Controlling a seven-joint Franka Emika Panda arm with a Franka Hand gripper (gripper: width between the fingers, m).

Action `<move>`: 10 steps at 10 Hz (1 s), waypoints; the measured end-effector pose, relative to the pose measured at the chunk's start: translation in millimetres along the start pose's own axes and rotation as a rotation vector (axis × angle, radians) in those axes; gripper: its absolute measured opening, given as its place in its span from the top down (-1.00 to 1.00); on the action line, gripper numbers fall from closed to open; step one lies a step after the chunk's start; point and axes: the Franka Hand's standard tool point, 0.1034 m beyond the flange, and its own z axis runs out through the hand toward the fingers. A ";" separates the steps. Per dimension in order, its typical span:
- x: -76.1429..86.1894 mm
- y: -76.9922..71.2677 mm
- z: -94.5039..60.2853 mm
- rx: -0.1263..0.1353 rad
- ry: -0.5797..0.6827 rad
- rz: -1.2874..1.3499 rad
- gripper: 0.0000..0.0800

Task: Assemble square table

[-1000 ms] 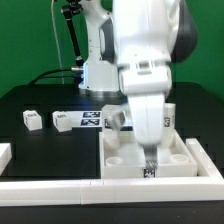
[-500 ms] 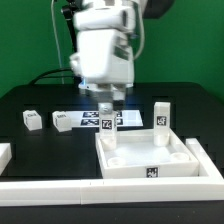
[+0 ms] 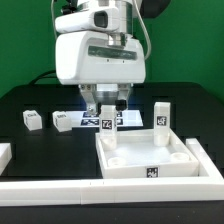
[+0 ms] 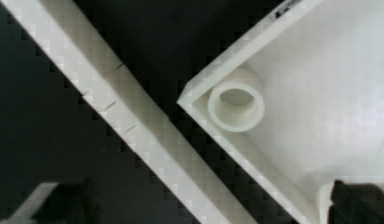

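Since half a second back, the arm's wrist housing sits broader over the slab's far corner; legs and slab are unchanged. Clock is laid on the exterior view, with 6 nearest.

At 6, a long white rail (image 3: 100,190) runs across the black counter (image 3: 40,150). Just behind it the square table slab (image 3: 140,158) lies flat, rim up, with a tag (image 3: 152,172) on its near wall.

Wrist view: one empty corner socket (image 4: 235,103), with the rail alongside the slab's edge. Dark fingers (image 4: 43,200) sit at the frame edges, well apart, nothing between.

First leg (image 3: 108,124) stands upright in the slab's 11 o'clock corner. Second leg (image 3: 160,117) stands upright at the 1 o'clock corner. The pincer (image 3: 107,103) hangs directly over the first leg, spread; contact with it unclear.

At the slab's 10 o'clock, loose leg one (image 3: 33,120) and loose leg two (image 3: 62,121) lie on the counter, apart. The marker board (image 3: 88,122) lies beside loose leg two.
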 end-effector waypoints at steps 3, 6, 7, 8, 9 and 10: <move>-64.3 -7.6 -16.4 0.019 -0.034 0.223 -0.62; -132.4 -8.1 -12.3 0.036 -0.068 0.499 -0.62; -124.7 -9.0 -12.0 0.036 -0.066 0.579 -0.62; -121.1 -10.0 -12.4 0.035 -0.063 0.614 -0.62; -122.2 -10.2 -11.7 0.034 -0.065 0.662 -0.62; -121.6 -10.7 -11.6 0.033 -0.066 0.727 -0.62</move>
